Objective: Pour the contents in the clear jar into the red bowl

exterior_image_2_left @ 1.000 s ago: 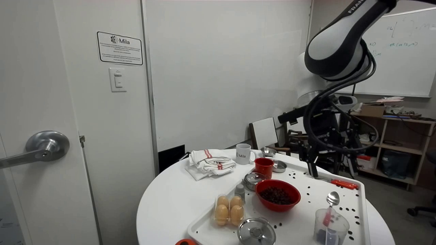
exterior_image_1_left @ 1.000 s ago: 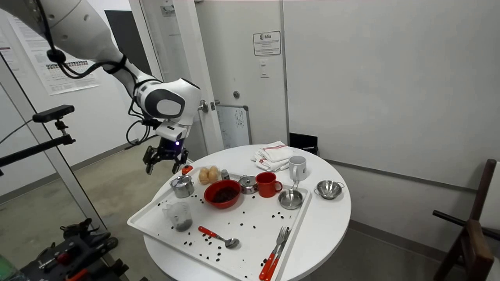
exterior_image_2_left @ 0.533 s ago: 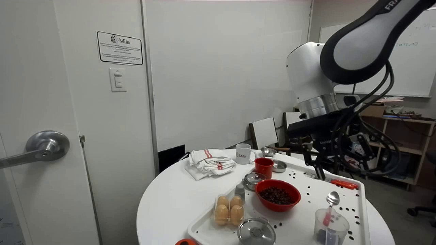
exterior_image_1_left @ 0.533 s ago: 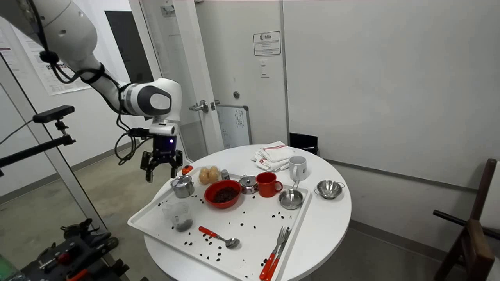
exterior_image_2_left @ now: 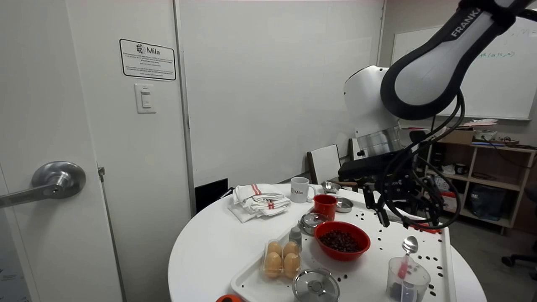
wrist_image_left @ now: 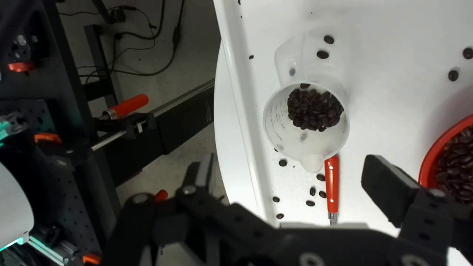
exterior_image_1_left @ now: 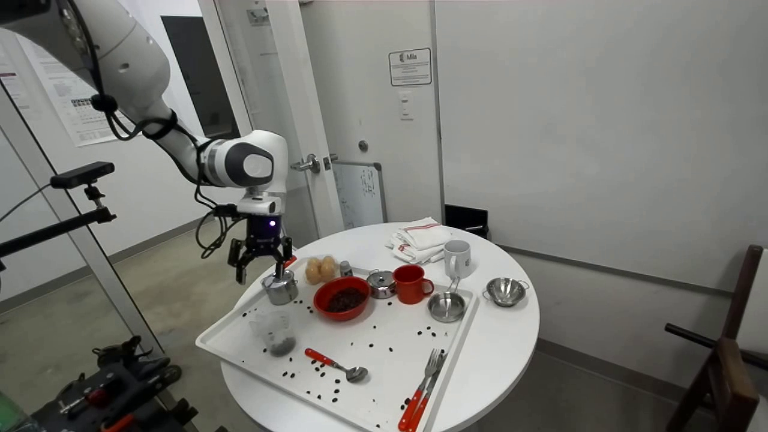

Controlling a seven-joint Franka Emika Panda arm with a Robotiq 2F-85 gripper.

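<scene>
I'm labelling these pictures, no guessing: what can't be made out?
Wrist view: printing on clear cylindrical plastic jar, too small to read.
Wrist view: glossy round red bowl, cut off by the right edge.
Wrist view: red-handled metal spoon, its head behind the black pincer.
Both exterior views: inside shiny round metal pot, under its lid.

Flat, muted light, a soft shadow beside the red bowl (wrist_image_left: 428, 164), blurry wrist-view jaws.

Lower than the gripper (exterior_image_1_left: 260, 274) and apart: upright clear jar (wrist_image_left: 276, 123), dark beans (wrist_image_left: 314, 109) on part of its base; round red bowl (exterior_image_2_left: 345, 255), upright, holding more dark beans (exterior_image_2_left: 339, 241).
</scene>
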